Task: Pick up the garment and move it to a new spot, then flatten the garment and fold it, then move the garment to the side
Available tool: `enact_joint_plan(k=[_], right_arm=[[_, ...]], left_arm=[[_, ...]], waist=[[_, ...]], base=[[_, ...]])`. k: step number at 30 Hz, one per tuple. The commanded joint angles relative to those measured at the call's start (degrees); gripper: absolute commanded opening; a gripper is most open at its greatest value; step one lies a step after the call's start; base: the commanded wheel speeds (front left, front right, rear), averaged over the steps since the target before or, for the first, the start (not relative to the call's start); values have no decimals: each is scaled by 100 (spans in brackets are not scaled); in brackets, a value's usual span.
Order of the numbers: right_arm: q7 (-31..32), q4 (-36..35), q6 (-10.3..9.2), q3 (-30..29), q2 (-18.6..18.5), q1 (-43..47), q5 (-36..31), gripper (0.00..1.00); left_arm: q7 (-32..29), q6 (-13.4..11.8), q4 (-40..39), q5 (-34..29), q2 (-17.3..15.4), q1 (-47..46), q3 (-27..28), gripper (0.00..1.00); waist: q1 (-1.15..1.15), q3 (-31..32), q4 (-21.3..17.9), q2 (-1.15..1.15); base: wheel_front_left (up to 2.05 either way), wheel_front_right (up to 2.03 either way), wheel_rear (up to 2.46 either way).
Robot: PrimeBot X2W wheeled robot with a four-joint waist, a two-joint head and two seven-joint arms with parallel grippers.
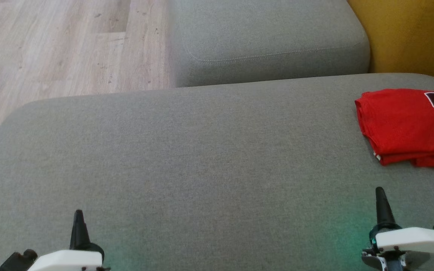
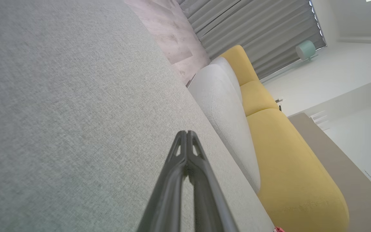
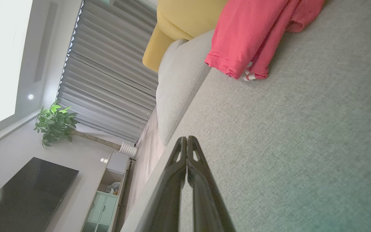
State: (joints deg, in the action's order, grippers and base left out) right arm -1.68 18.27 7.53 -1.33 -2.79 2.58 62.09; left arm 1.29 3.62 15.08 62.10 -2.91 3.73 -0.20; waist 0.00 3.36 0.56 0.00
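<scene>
The garment (image 1: pixel 405 126) is a red jersey with black-and-white numerals, lying folded in a neat stack at the right edge of the grey cushion (image 1: pixel 187 158). In the right wrist view the garment (image 3: pixel 246 35) sits ahead of the fingers with its folded hem toward me. My right gripper (image 1: pixel 379 192) hovers near the cushion's front, a short way in front of the garment, fingers pressed together and empty (image 3: pixel 187 139). At the lower left, far from the jersey, my left gripper (image 1: pixel 78 214) is shut on nothing (image 2: pixel 187 133).
A second grey cushion (image 1: pixel 266 37) lies beyond the first. A yellow sofa back (image 1: pixel 409 34) rises at the far right. Pale wood floor (image 1: pixel 58 49) lies past the cushion's left and far edges. A TV and cabinet (image 3: pixel 101 196) stand across the room.
</scene>
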Motion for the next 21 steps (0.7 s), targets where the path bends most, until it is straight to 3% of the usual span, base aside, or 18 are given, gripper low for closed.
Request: enact_joint_plan(k=[1, 21], right_arm=[[37, -220, -2, 34, -50, -367, 125, 0], [372, -313, -3, -194, -49, -596, 1452, 0]], left_arm=[[-31, 52, -153, 114, -1, -316, 163, 0], [-369, 204, -130, 1427, 1, -623, 394, 0]], waist=[[0, -6, -1, 0], [0, -163, -26, 0]], base=[[0, 0, 0], [0, 0, 0]])
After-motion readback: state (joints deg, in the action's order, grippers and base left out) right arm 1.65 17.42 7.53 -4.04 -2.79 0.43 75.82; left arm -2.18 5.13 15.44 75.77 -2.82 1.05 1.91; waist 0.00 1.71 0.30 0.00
